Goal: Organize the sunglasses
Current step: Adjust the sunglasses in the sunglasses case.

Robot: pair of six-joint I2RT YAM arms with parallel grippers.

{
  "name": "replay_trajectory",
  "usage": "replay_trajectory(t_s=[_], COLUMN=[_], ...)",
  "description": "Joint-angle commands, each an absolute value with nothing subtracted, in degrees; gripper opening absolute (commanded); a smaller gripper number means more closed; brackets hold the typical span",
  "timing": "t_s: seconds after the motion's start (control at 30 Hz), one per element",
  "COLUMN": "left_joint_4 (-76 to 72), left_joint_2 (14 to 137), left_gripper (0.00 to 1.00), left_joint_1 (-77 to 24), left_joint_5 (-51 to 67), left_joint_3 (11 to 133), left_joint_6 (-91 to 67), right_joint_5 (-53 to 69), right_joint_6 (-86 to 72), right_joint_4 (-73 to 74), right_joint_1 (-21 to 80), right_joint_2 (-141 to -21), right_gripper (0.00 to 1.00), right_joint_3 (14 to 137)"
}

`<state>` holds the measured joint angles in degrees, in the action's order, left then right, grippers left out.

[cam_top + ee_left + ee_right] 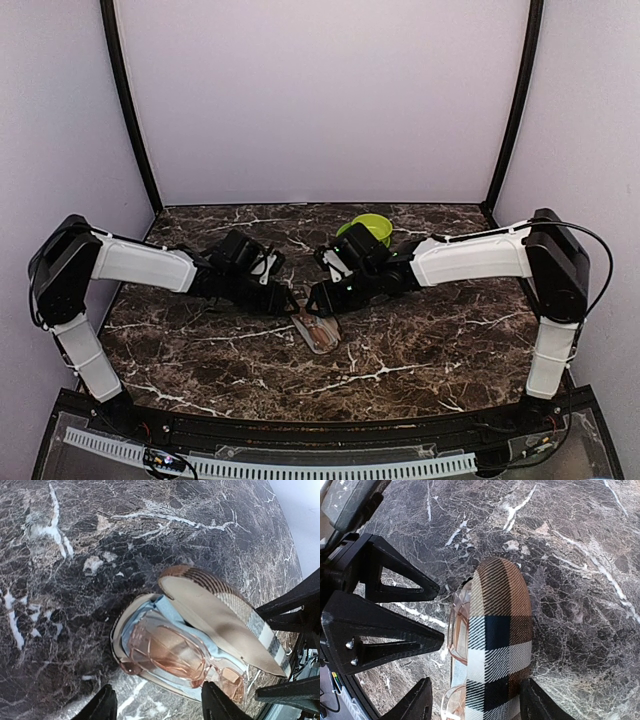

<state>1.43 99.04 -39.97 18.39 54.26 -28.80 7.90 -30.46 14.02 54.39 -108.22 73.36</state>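
You see one pink translucent sunglasses pair (175, 652) in one open plaid case (495, 645); left end effector (159, 701) and right end effector (475, 700) flank it, both open.

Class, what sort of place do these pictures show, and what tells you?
Probably a robot test booth, not a home: plain lilac walls and black frame posts enclose a marble-patterned table, with two robot arms bolted at its near edge.

Open plaid fabric clamshell glasses case (320, 334) at the middle of the dark veined marble table (440, 345), pink translucent plastic sunglasses (172, 652) lying inside it under the raised lid, lime-green round bowl (368, 228) behind to the right, left gripper (288, 298) and right gripper (320, 299) flanking the case's far end.
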Motion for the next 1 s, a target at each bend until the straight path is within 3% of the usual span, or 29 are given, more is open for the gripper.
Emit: replay_trajectory(t_s=[0.0, 0.97], left_joint_4=[3.91, 9.06], left_joint_2=[100.16, 101.17], left_gripper=[0.58, 0.55], left_joint_1=[-39.95, -43.58], left_joint_5=[17.74, 6.43], left_joint_3=[56.25, 57.06], left_joint_6=[-26.81, -23.22], right_joint_5=[8.42, 8.62], right_joint_6=[-29.71, -29.53], right_joint_4=[13.88, 13.68], right_joint_1=[54.67, 54.4], right_joint_2=[-108.96, -108.37], right_gripper=[0.6, 0.6], right_joint_3=[74.63, 74.0])
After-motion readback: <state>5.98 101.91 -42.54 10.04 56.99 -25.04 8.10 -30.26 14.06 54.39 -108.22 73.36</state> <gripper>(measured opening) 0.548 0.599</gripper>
